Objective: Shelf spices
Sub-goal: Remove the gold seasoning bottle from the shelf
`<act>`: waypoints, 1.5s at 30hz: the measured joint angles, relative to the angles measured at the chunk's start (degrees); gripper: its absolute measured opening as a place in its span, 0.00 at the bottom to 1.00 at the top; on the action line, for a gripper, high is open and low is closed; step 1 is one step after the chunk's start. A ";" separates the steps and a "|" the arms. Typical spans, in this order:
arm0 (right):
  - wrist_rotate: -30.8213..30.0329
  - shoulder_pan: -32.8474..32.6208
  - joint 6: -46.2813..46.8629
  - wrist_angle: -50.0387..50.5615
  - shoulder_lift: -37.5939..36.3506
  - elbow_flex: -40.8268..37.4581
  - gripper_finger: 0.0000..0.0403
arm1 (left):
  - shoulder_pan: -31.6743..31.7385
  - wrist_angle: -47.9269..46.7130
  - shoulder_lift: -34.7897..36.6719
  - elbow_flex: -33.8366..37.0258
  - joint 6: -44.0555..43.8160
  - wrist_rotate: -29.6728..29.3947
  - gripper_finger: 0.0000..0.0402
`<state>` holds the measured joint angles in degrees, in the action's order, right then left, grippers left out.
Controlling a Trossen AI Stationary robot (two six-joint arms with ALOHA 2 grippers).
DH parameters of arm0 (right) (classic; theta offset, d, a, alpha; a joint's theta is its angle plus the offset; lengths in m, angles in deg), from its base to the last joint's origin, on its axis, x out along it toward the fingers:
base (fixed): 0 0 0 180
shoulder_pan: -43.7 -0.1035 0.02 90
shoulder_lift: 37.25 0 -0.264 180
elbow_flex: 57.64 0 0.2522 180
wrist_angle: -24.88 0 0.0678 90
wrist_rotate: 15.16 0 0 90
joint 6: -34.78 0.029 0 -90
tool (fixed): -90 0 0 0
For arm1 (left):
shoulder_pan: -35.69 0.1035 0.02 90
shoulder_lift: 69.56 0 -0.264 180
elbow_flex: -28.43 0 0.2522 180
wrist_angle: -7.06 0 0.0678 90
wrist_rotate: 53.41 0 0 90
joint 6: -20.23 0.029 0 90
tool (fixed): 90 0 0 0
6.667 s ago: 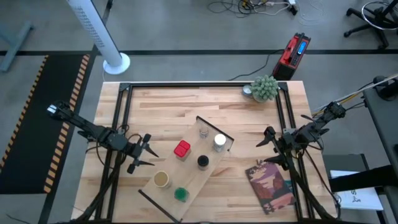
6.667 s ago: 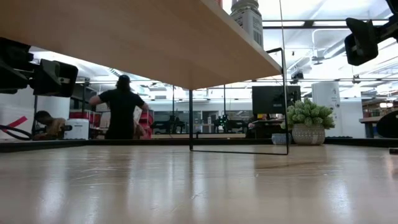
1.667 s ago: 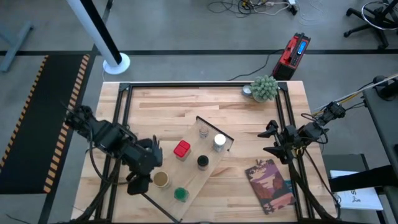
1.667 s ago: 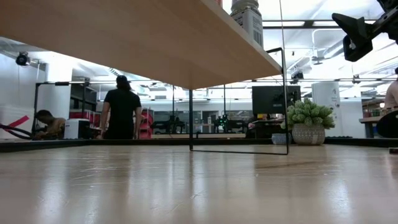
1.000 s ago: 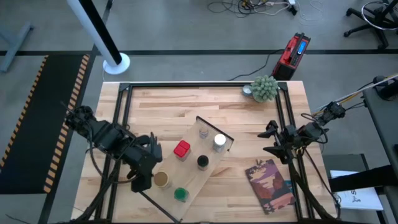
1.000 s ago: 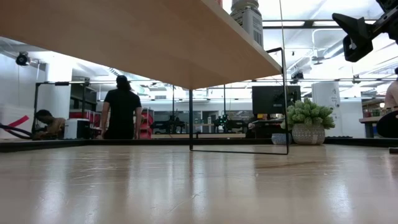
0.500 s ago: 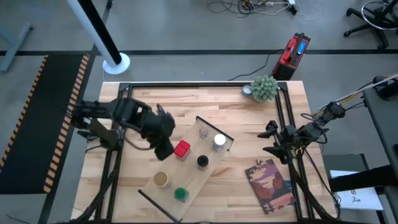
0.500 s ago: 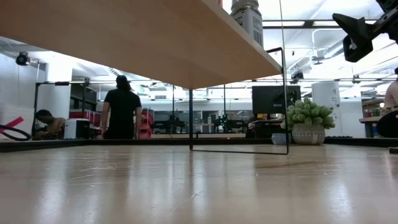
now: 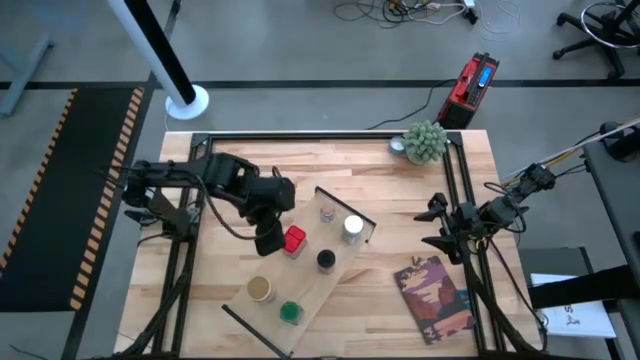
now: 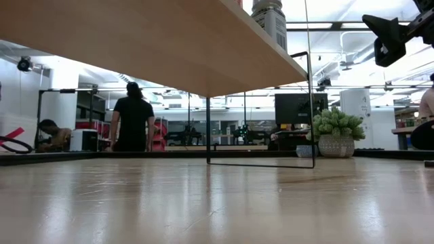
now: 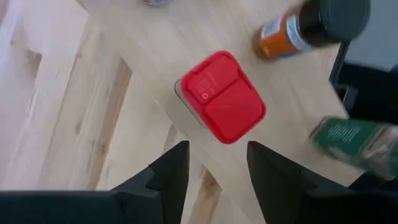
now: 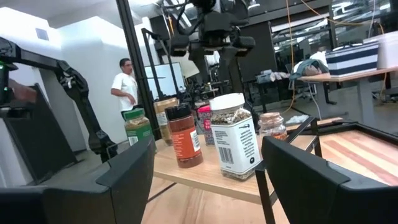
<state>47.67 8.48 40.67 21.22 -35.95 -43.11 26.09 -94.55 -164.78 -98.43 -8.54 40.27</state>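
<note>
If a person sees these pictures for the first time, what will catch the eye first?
Most striking is the red jar on the pale shelf lying slanted mid-table, with the left gripper hovering just beside it. Five other spice jars share the board, among them a green-topped one near its lower end. The right gripper waits at the table's right.

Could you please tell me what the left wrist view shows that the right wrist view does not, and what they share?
Only the left wrist view shows the red jar from straight above, with its square lid, just ahead of the left tool, and the bare tabletop beside the shelf.

Only the right wrist view shows the white-labelled jar, the tan-topped jar, the small glass jar and a person in the room behind.

Both show the black-capped jar, the green-topped jar and the shelf.
</note>
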 joint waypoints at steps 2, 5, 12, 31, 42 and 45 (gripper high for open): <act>0.00 0.01 0.02 0.35 0.00 0.00 0.68 | -0.82 0.49 0.05 0.00 1.29 0.03 0.39; 0.00 0.01 0.06 0.58 0.00 -0.01 0.68 | -1.85 1.39 0.73 -0.89 1.31 0.03 0.41; 0.00 0.02 0.09 0.91 0.00 0.00 0.68 | -8.83 6.76 4.83 -2.47 0.56 -8.78 0.40; 0.02 0.00 2.64 0.93 0.00 -0.01 0.68 | -42.04 13.46 14.36 15.51 -19.68 -51.61 0.41; -2.09 0.02 5.48 0.93 0.00 -0.01 0.68 | -49.36 23.65 22.87 35.68 -29.73 -55.56 0.52; -3.03 0.02 6.14 0.99 0.00 -0.01 0.68 | -51.81 26.54 25.73 39.52 -30.91 -58.32 0.55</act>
<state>44.63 8.50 46.81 22.22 -35.95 -43.12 -25.72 -68.01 -139.05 -58.91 -39.45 -18.05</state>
